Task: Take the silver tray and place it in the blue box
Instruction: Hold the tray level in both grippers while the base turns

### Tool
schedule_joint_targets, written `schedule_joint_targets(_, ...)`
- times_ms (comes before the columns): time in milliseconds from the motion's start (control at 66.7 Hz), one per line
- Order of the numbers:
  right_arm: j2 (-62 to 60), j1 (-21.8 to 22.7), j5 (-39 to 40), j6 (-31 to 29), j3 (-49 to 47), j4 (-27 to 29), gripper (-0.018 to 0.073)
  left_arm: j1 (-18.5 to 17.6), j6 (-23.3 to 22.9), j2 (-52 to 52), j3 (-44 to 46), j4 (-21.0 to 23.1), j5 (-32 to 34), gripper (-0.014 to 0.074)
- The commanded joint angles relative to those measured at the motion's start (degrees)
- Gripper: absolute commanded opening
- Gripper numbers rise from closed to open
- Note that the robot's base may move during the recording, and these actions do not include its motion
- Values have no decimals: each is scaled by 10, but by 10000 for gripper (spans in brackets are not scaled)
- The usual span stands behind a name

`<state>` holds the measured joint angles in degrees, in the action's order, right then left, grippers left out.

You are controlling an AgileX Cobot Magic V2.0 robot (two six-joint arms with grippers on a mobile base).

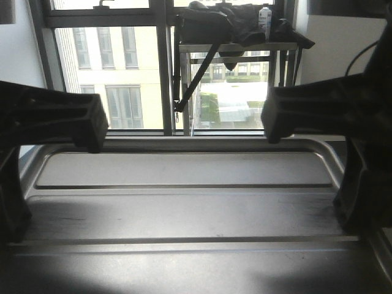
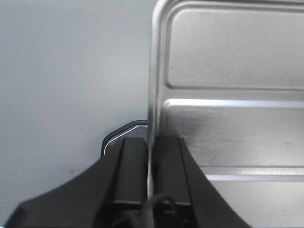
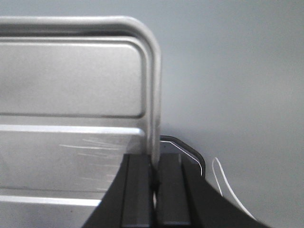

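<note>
left claw [image 2: 150, 145] and right claw [image 3: 154, 159] pinch silver tray [image 1: 184, 211], partly cropped.

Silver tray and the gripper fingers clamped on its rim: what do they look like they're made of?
The silver tray looks like sheet metal, stainless steel or aluminium, can't tell which. It has a satin sheen, bright highlights along the pressed ridges and fine scratches. The fingers of the left gripper and right gripper are matte black, probably moulded plastic or rubber-faced, with flat blocky faces and no glare.
</note>
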<state>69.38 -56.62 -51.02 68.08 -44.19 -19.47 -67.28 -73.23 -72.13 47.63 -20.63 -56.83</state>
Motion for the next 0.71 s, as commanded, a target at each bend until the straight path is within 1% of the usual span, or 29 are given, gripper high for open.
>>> schedule_joint_targets(0, -14, 1, 9, -2, -14, -23, 60, -4, -6, 15, 14, -16, 3, -8)
schedule_joint_targets(690, -14, 1, 10, -2, -14, -23, 60, -4, -6, 15, 14, -16, 3, -8)
